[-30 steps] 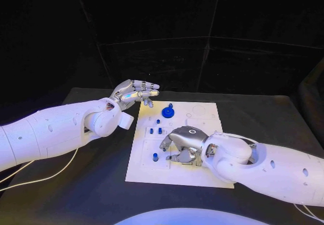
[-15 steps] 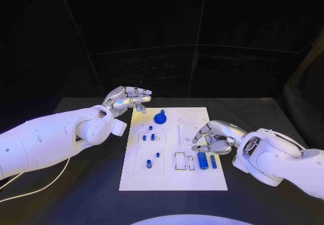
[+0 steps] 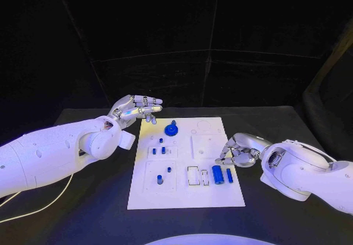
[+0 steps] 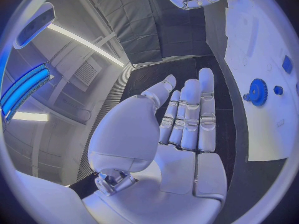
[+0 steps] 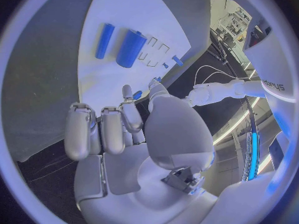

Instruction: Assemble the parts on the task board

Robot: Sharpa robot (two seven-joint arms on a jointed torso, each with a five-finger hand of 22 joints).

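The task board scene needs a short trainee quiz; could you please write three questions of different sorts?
1. True or false: the right hand holds a blue part.
2. Which part lies nearest the left hand? A) the gear B) the thick cylinder C) the thin cylinder
3. Fill in: the two cylinders lie side by side on the board, near the ___ hand.

Key: 1 false, its fingers are curled on nothing; 2 A; 3 right.

White task board [image 3: 185, 196], blue parts [image 3: 218, 175] on it
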